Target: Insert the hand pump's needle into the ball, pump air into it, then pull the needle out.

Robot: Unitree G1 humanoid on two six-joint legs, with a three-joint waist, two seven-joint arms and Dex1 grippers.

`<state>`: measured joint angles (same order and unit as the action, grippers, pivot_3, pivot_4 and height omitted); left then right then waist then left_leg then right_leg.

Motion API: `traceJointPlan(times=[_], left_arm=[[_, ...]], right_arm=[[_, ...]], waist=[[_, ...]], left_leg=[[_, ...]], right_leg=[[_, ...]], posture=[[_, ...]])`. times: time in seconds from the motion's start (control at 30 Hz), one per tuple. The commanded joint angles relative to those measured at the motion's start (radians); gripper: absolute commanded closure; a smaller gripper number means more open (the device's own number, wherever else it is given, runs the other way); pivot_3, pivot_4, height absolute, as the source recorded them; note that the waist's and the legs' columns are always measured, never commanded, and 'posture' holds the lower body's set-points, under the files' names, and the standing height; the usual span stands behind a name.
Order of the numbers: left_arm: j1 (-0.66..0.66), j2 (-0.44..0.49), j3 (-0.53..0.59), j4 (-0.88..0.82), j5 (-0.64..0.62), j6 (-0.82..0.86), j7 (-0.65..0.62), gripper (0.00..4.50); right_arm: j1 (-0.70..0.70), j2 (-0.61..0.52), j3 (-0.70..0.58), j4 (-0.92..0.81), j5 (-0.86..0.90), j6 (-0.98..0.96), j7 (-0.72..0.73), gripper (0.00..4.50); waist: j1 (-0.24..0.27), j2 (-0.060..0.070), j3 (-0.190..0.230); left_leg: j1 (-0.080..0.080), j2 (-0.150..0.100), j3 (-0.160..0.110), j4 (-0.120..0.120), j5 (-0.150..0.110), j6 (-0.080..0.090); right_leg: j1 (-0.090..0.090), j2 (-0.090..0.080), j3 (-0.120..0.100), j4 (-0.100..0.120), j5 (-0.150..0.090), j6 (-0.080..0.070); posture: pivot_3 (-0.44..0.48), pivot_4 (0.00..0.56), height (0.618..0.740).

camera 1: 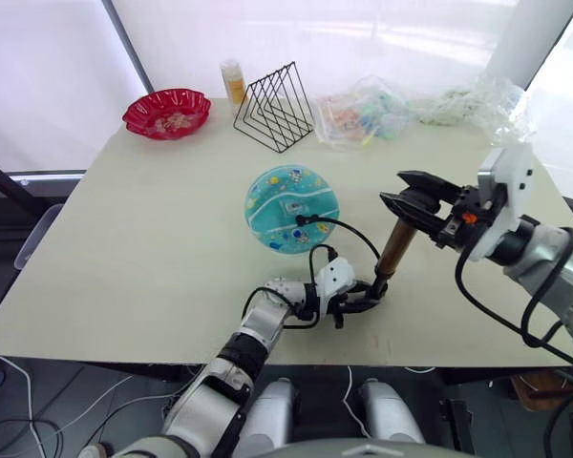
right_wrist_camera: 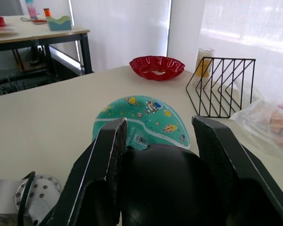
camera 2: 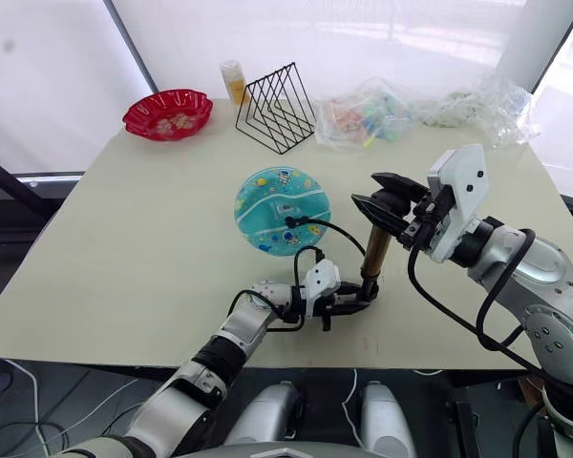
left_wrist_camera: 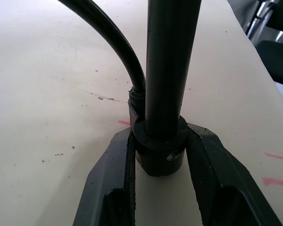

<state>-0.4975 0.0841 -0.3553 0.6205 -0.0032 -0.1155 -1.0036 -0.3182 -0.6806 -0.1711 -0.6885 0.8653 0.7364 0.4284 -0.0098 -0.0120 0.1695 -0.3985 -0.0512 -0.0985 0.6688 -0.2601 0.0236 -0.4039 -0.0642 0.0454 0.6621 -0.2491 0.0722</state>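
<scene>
While the pump (camera 1: pixel 395 246) stands upright near the table's (camera 1: pixel 124 267) front edge, its base is clamped between the left gripper's (camera 1: pixel 363 297) fingers, and the right gripper (camera 1: pixel 408 207) sits around the black handle at the top, jaws either side of it; contact there cannot be confirmed. Hose (camera 1: pixel 349 234) loops from the base to the ball (camera 1: pixel 291 207), just beside the pump toward table centre; its end fitting meets the ball's surface, so the needle is judged inserted, though the pin itself is hidden.

Handling, judged: pump is rigid metal, light, top-heavy, so hold it low at the base cap and stroke straight down the handle. Ball looks slack and flattened, soft, unlikely to roll. Hose is limp; side pull could bend the needle.

Ball carries a white label patch; its print is too small to read.
</scene>
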Motion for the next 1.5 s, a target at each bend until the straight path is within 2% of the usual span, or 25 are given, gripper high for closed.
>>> traceJointPlan(times=[0.03, 0.27, 0.87, 1.23, 1.5], left_arm=[[-0.008, 0.004, -0.017, 0.07, 0.025, 0.014, -0.004, 3.46], [-0.034, 0.015, -0.052, 0.169, 0.066, -0.006, -0.029, 3.46], [-0.021, -0.006, -0.07, 0.221, 0.089, -0.017, -0.054, 3.46], [-0.047, -0.012, -0.063, 0.289, 0.092, -0.07, -0.057, 3.46], [-0.049, -0.017, -0.062, 0.288, 0.083, -0.045, -0.083, 3.46]], right_arm=[[-0.014, -0.007, -0.016, -0.043, 0.008, -0.019, 0.007, 2.73], [-0.064, -0.07, -0.054, -0.056, 0.043, -0.012, 0.037, 2.73], [-0.221, -0.188, -0.129, -0.014, 0.193, 0.003, 0.032, 2.73], [-0.213, -0.198, -0.119, 0.002, 0.199, 0.009, 0.046, 2.73], [-0.117, -0.143, -0.062, -0.029, 0.152, -0.011, 0.04, 2.73]], waist=[[0.0, 0.0, 0.0], [0.003, 0.0, 0.0], [0.023, 0.0, 0.0], [0.024, 0.0, 0.0], [0.024, -0.004, -0.004]], left_leg=[[0.0, 0.0, 0.0, 0.0, 0.0, 0.0], [0.001, 0.0, -0.001, 0.001, 0.0, 0.0], [0.0, 0.0, -0.003, 0.0, 0.0, 0.0], [0.0, 0.0, -0.003, 0.0, 0.0, 0.0], [0.002, 0.0, -0.005, 0.0, 0.0, 0.0]], right_leg=[[0.0, 0.0, 0.0, 0.0, 0.0, 0.0], [0.001, 0.0, -0.001, -0.001, 0.0, 0.0], [0.002, -0.001, -0.003, -0.002, 0.0, 0.0], [0.003, -0.001, -0.003, -0.002, 0.0, 0.0], [0.007, -0.001, -0.005, -0.004, 0.0, 0.0]], posture=[[0.0, 0.15, 0.74], [0.0, 0.15, 0.74], [0.0, 0.15, 0.74], [0.0, 0.15, 0.74], [0.0, 0.15, 0.74]])
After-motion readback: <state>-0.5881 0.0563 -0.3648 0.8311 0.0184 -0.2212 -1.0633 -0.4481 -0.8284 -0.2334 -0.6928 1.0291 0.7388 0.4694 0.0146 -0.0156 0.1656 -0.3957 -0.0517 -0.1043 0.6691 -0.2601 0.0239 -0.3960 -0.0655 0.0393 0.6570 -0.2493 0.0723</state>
